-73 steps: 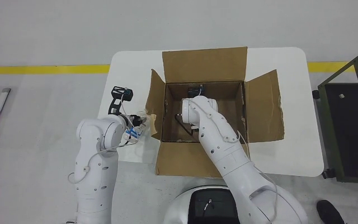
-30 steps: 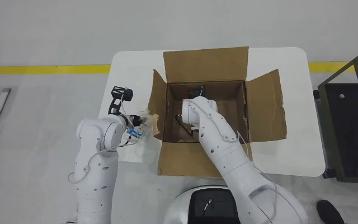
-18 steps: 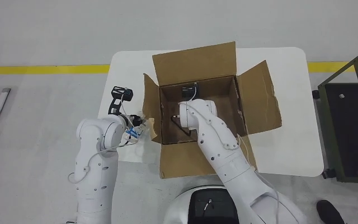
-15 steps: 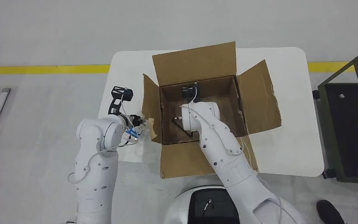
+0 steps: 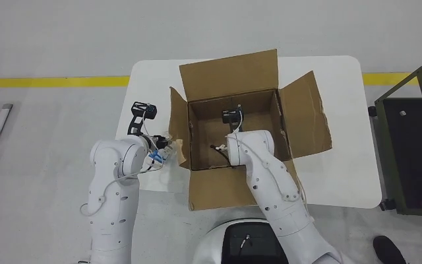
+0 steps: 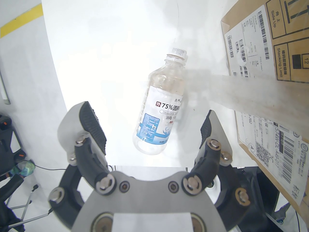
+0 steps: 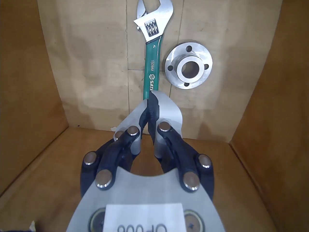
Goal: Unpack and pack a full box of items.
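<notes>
A clear bottle (image 6: pixel 161 107) with a white and blue label lies on the white table (image 6: pixel 108 37), beside the outer wall of the cardboard box (image 6: pixel 272 49). My left gripper (image 6: pixel 149 117) hangs open above the bottle, one finger on either side of it. Inside the box (image 5: pixel 231 125), my right gripper (image 7: pixel 150 102) is shut on nothing, above the end of the green handle of an adjustable wrench (image 7: pixel 152 73). A round metal flange (image 7: pixel 188 65) lies on the box floor just beside the wrench handle.
All the box flaps (image 5: pixel 306 115) are folded outward over the table (image 5: pixel 343 86). The black camera mount on my left wrist is over the table's left edge. A dark green cart (image 5: pixel 399 152) stands off the table's right side.
The box has shifted and turned a little on the table. My right arm has swung to the right inside the box. The left arm and bottle have stayed where they were.
</notes>
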Motion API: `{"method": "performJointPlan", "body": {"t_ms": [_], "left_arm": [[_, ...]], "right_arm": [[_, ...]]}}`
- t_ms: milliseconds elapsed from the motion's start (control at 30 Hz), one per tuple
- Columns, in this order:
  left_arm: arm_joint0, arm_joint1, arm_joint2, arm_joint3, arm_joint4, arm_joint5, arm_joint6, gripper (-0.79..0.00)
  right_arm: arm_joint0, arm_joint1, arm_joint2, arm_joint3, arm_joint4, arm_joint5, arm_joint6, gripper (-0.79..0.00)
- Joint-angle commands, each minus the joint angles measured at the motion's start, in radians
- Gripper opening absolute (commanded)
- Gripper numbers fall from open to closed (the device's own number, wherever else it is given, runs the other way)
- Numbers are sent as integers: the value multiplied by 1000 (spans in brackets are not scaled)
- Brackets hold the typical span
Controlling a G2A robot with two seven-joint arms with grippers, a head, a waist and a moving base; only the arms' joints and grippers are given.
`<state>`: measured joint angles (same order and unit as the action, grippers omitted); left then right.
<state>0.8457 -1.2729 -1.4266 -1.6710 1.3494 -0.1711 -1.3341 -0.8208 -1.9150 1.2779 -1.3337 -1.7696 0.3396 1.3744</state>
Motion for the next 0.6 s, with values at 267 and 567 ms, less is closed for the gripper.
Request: {"method": "performJointPlan", "body": {"t_ms": [267, 567], "left_arm": [[0, 0, 0, 0, 0, 0, 0, 0], [0, 0, 0, 0, 0, 0, 0, 0]], "right_arm": [[122, -6, -13, 163, -22, -23, 15, -449], [203, -15, -13, 325, -1, -4, -21, -471]]}}
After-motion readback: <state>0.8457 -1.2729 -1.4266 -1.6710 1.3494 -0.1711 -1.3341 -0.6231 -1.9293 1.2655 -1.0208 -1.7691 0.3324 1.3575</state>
